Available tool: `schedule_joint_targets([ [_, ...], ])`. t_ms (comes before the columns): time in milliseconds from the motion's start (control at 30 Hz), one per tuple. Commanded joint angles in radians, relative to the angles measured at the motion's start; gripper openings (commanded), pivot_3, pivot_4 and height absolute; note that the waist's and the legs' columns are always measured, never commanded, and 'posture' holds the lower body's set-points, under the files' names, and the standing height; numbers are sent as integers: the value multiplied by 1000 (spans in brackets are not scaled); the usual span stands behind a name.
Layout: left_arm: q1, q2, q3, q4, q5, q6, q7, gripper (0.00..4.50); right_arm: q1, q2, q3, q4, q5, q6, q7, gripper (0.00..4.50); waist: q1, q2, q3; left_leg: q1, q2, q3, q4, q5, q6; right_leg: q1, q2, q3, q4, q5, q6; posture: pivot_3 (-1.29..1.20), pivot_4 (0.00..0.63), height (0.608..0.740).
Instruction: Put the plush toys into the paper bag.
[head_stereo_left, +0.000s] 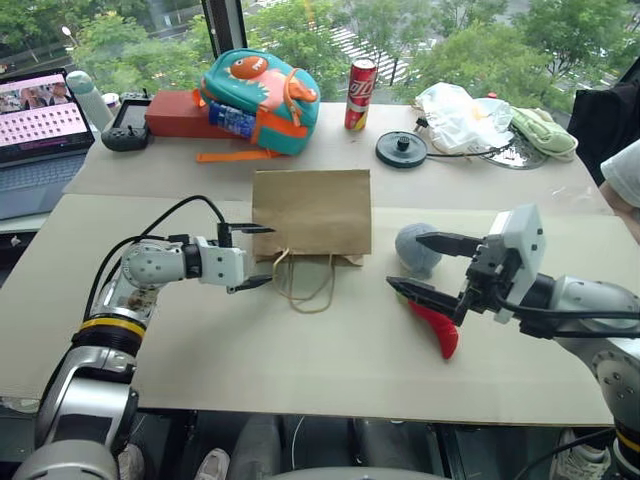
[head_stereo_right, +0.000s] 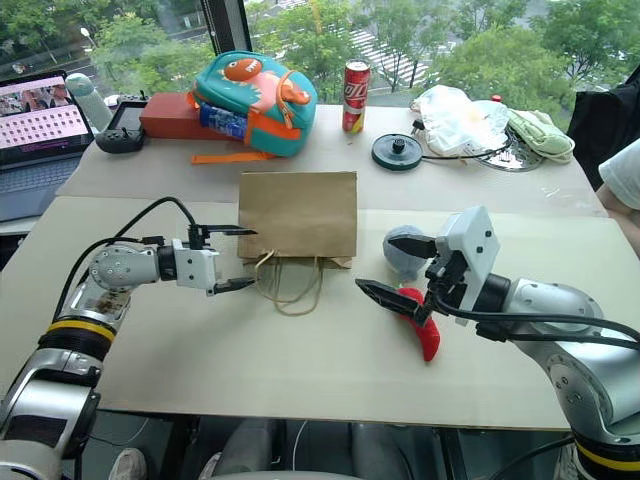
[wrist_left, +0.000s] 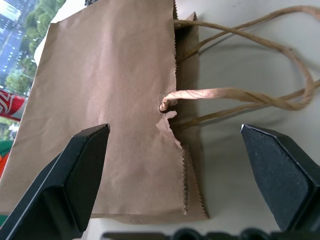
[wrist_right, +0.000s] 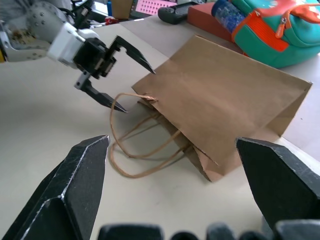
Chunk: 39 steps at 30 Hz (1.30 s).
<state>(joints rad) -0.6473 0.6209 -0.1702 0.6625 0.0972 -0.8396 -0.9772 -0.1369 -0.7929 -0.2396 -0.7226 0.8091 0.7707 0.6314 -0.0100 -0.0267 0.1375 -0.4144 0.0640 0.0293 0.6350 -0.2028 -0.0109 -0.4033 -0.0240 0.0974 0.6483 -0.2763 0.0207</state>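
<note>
Left eye view: the paper bag (head_stereo_left: 311, 213) lies flat on the bench (head_stereo_left: 300, 350), its mouth and twine handles (head_stereo_left: 305, 285) toward the robot. The 2 plush toys sit just right of it: the grey-blue ball (head_stereo_left: 416, 250) near the bag's right edge, the red chili (head_stereo_left: 438, 325) a little nearer the robot. The left pincer (head_stereo_left: 248, 256) hangs at the bag's left mouth corner, jaws spread wide and empty, 1 finger above the paper and 1 beside the handles. The right pincer (head_stereo_left: 428, 263) is also wide open and empty, poised over the toys.

The step in hand looks like opening the bag. Done well, the left pincer should catch only the upper paper layer at the mouth edge, not the twine, then lift gently so the mouth gapes without tearing the already frayed handle hole (wrist_left: 165, 106).
</note>
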Motion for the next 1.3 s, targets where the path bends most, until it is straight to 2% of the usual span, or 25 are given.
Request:
schedule_joint_targets([
  [33, -36, -30, -7, 33, -57, -56, -15, 4500, 16, -9, -43, -45, 25, 6, -25, 4471, 1, 0, 0, 0, 0, 0, 1, 0, 0, 0, 0, 0, 0, 0, 1, 0, 150, 733],
  [200, -24, -40, -22, 69, -119, -67, -96, 4500, 33, -12, -47, -60, 36, 7, -40, 4471, -5, 0, 0, 0, 0, 0, 1, 0, 0, 0, 0, 0, 0, 0, 1, 0, 150, 733],
  [500, -43, -47, -18, 96, -130, -62, -115, 4500, 33, -15, -46, -59, 44, 1, -69, 4471, -4, 0, 0, 0, 0, 0, 2, 0, 0, 1, 0, 0, 1, 1, 1, 0, 150, 733],
  [600, -39, -52, -26, 92, -117, -59, -113, 3833, 38, -14, -45, -58, 44, -3, -72, 4500, -4, 0, 0, 0, 0, 0, 2, 0, 0, 1, 0, 0, 1, 1, 1, 0, 150, 733],
  [933, -60, -81, -36, 97, -98, -53, -104, 177, 50, -5, -43, -56, 40, -10, -89, 4500, -4, 0, 0, 0, 0, 0, 2, 0, 0, 1, 0, 0, 1, 1, 1, 0, 150, 733],
  [967, -59, -79, -36, 97, -98, -54, -105, 58, 51, -4, -44, -56, 40, -10, -91, 4500, -4, 0, 0, 0, 0, 0, 2, 0, 0, 1, 1, 0, 1, 1, 1, 0, 150, 733],
  [1300, -41, -67, -26, 48, -134, -10, -119, 58, 42, 3, -25, -48, 24, -20, -100, 4500, -4, 0, 0, 0, 0, 0, 2, 0, 0, 1, 0, 0, 1, 1, 1, 0, 150, 733],
])
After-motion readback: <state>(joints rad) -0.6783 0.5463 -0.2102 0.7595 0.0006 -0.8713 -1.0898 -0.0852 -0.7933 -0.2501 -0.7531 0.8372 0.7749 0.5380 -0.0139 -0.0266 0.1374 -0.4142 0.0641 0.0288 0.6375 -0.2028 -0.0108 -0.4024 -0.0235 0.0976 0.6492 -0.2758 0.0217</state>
